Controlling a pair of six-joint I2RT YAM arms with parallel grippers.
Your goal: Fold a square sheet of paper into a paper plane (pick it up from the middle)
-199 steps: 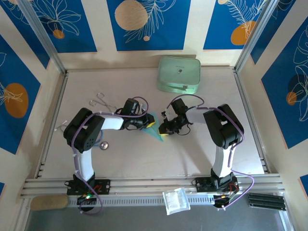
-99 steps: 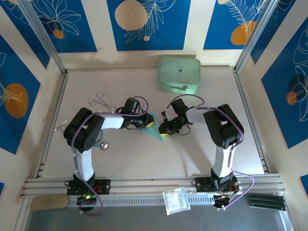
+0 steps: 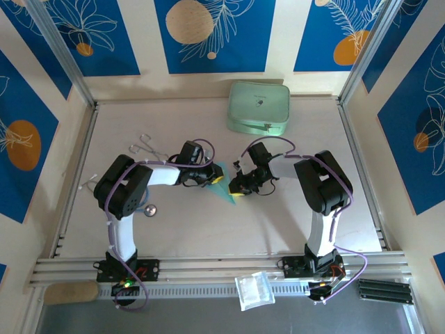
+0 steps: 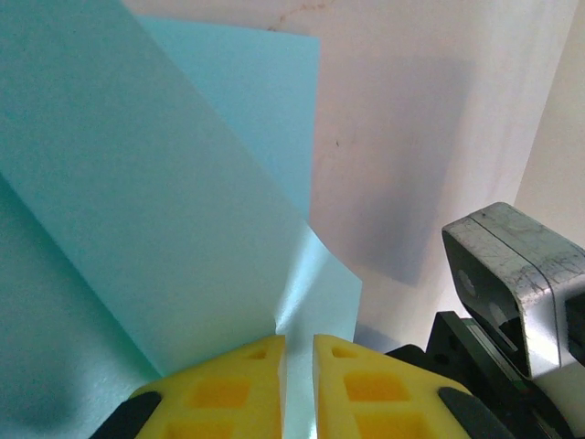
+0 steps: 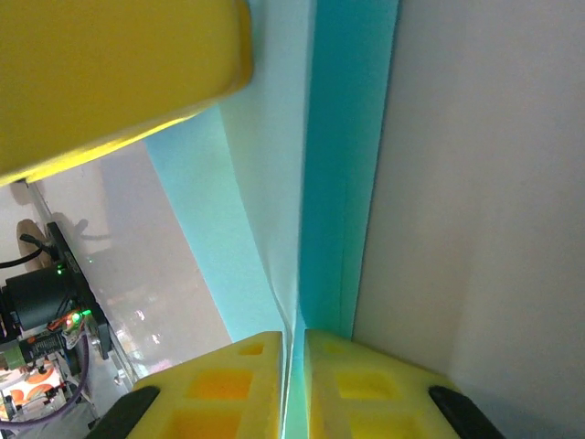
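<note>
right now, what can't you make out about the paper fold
Top view: sky-blue folded paper half covered by left pincer and right pincer; fold count unreadable.
Left wrist view: paper cut off by top and left edges.
Right wrist view: blurred yellow shape hides its far end.

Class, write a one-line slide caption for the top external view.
The left end effector and right end effector grip a partly folded sky-blue paper at mid-table, mint-green case beyond.

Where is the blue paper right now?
In the top view, the blue paper is mid-table, gripped on its left by the left gripper and on its right by the right gripper, nearer the arm bases than the mint-green case.
</note>
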